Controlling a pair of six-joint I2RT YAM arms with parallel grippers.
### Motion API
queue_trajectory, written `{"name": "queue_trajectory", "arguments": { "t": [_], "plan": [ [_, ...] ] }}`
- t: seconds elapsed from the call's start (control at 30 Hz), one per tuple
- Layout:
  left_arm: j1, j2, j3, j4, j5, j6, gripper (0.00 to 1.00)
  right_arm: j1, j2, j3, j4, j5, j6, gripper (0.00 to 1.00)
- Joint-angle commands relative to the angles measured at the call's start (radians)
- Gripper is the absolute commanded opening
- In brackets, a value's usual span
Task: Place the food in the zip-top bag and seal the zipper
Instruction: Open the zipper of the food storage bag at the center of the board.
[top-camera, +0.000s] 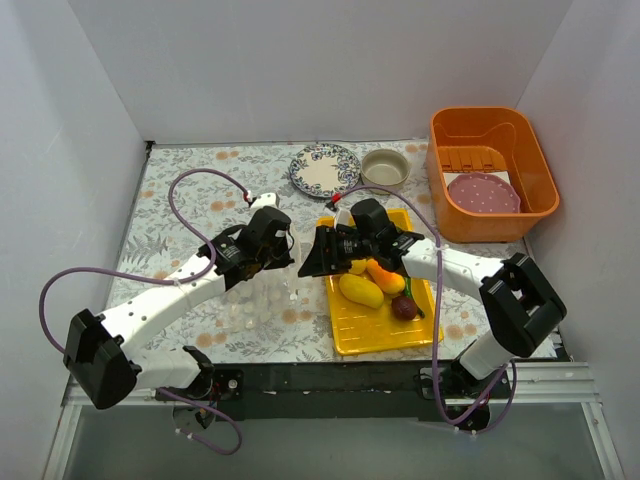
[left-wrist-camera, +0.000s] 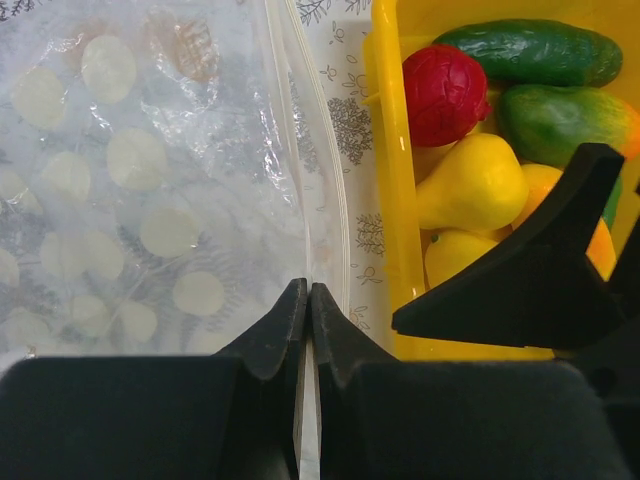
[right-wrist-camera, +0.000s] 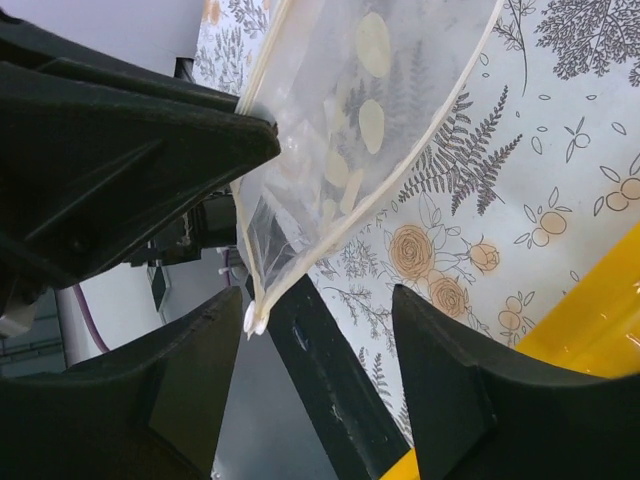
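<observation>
1. The left gripper was pressed together on the zipper edge of the zip-top bag. The bag filled the left half of the left wrist view. That pinch looked secure and was probably best left alone, so the mouth edge stayed lifted.
2. The right gripper was spread and empty. In the right wrist view the bag's hanging corner sat at lower centre, close to the finger on the left of the frame. The likely step was to catch the free lip of the mouth.
3. Doing this well probably meant closing on one plastic layer only, near the left pinch, then drawing apart gently. Grabbing both layers would hold the mouth shut.
4. The food lay in the yellow tray at the right of the left wrist view, and none of it was in the bag. The mouth should open toward that tray.
</observation>
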Motion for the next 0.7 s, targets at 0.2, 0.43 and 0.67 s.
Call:
{"name": "queue_trajectory", "arguments": {
  "t": [0.2,0.43,0.67],
  "plan": [
    [-0.006,-0.082,-0.038,0.047,0.027,-0.012,0.00,0.045,0.087,0.091,0.032,0.059,-0.002,0.55],
    [-0.006,-0.096,-0.061,0.050,0.023,-0.033,0.00,0.046,0.124,0.120,-0.012,0.068,-0.038,0.13],
    [-0.006,-0.086,-0.055,-0.019,-0.069,-0.049,0.00,0.066,0.058,0.117,-0.172,0.236,-0.127,0.01]
  ]
}}
